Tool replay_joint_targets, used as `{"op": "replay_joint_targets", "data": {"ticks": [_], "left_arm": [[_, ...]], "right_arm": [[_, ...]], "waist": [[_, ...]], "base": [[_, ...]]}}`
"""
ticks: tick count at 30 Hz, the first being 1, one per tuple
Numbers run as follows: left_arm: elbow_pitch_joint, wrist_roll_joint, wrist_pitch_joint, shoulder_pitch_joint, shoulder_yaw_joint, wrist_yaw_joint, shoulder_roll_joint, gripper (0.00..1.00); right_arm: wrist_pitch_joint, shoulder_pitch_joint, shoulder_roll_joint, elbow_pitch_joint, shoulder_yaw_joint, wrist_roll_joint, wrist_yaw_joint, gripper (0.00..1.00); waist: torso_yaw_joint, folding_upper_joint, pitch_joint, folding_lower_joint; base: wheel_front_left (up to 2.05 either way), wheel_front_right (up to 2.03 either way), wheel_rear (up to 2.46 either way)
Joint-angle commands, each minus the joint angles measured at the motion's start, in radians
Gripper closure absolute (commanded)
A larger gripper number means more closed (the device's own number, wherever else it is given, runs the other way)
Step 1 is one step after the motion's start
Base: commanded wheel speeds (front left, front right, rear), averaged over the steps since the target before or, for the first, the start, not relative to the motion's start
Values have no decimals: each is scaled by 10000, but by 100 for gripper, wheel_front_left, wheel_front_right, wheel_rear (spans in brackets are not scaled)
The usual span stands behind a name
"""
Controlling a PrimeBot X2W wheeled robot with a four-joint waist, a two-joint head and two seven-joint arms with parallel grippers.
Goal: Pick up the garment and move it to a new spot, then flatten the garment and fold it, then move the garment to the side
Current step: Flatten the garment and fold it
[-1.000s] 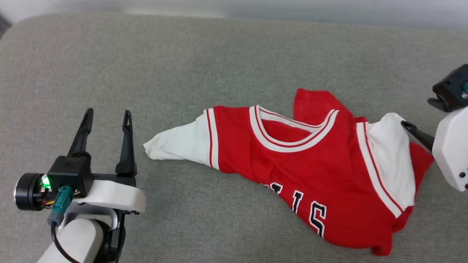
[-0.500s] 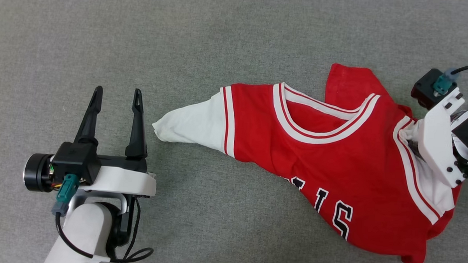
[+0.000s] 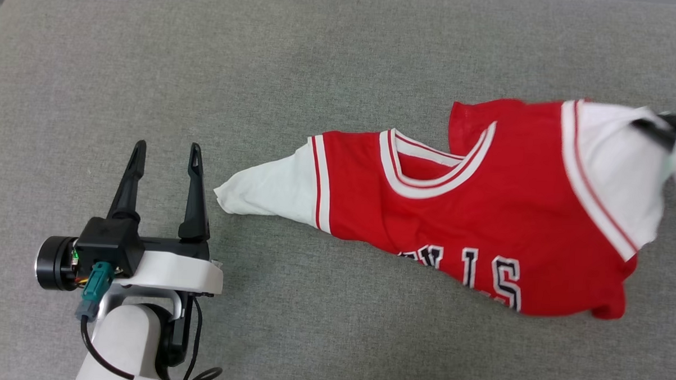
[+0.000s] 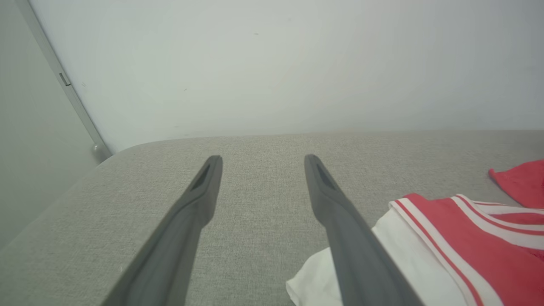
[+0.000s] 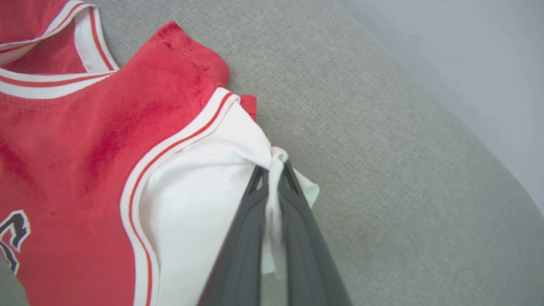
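The garment [image 3: 461,217], a red jersey with white sleeves, striped trim and black letters, lies crumpled across the grey cushion [image 3: 320,54]. My right gripper [image 5: 274,172] is shut on the garment's white right sleeve [image 5: 204,187], with cloth pinched between its dark fingers [image 5: 250,238]. At the head view's right edge that gripper [image 3: 652,127] is blurred and the sleeve end is pulled up. My left gripper [image 3: 165,147] stands open over the cushion, just left of the white left sleeve tip [image 3: 259,187]. In the left wrist view the left gripper [image 4: 259,159] has nothing between its fingers, with the sleeve [image 4: 382,263] beside its right finger.
The cushion's rounded far-left corner [image 3: 7,9] and its far edge border a pale wall [image 4: 272,63]. A grey vertical strip [image 4: 63,80] runs down the wall at the left. Bare cushion lies in front of and behind the garment.
My right gripper has shut on the white right sleeve and drawn it up and to the right, stretching the garment. The head camera has shifted. My left gripper has stayed open in place.
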Motion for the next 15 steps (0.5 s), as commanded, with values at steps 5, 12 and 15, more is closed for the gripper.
{"op": "replay_joint_targets", "data": {"ticks": [5,12,15], "left_arm": [[2,242,-25,152,246,-287,-262,0],[118,576,-25,-27,450,-632,-606,0],[263,659,-25,-53,547,-743,-673,0]], "right_arm": [[-186,329,-335,1280,-749,249,-12,100],[-349,1483,805,4981,-1290,-204,-12,100],[-736,1611,1211,5459,-1388,-206,-11,100]], "waist": [[81,0,186,-1],[245,0,585,-1],[227,0,468,-1]], "base": [[0,0,0],[0,0,0],[0,0,0]]}}
